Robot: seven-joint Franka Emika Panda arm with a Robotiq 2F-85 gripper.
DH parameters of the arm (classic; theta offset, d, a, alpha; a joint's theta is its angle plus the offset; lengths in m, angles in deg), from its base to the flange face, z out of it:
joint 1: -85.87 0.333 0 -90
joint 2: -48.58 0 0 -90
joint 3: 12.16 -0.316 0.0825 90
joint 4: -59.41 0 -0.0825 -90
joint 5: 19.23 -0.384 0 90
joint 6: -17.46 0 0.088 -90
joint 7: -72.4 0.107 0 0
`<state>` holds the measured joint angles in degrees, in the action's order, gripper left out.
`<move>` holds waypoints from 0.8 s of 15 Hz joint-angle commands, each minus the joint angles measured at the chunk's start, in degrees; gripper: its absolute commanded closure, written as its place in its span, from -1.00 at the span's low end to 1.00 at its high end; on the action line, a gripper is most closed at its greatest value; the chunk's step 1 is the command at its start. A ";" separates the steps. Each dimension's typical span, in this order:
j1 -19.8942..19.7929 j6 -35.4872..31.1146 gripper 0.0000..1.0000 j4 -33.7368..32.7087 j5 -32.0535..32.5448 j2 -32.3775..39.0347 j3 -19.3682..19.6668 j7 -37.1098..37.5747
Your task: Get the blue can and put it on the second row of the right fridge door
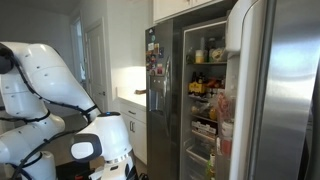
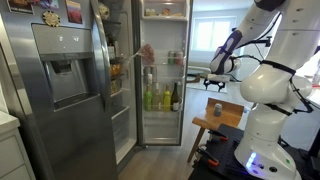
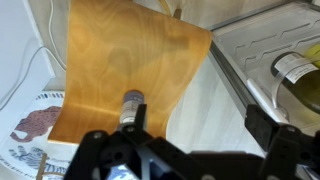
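The blue can (image 2: 215, 108) stands on a small wooden table (image 2: 228, 114) beside the robot base. In the wrist view the can (image 3: 131, 104) shows its side on the wooden top (image 3: 120, 60), just by my left finger. My gripper (image 3: 198, 128) is open and empty, hanging above the table; it also shows in an exterior view (image 2: 212, 82). The right fridge door (image 1: 285, 90) stands open, with a white lining and shelves of colourful items (image 1: 224, 105). Its inner side faces the camera in an exterior view (image 2: 165, 60).
The dark door with papers and magnets (image 1: 158, 70) is beside the open fridge compartment (image 1: 203, 85). In an exterior view it has a dispenser (image 2: 62, 75). White door lining (image 3: 250, 50) and a bottle (image 3: 297, 70) lie to the right below my gripper.
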<state>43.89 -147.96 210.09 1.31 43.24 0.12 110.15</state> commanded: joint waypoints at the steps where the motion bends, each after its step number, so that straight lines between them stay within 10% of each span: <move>1: -2.41 -3.46 -1.00 -3.22 4.76 5.09 0.36 4.77; 12: -3.27 -5.20 -1.00 -4.73 6.90 8.10 1.90 5.09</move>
<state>40.62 -153.16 205.35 8.22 51.33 2.01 115.25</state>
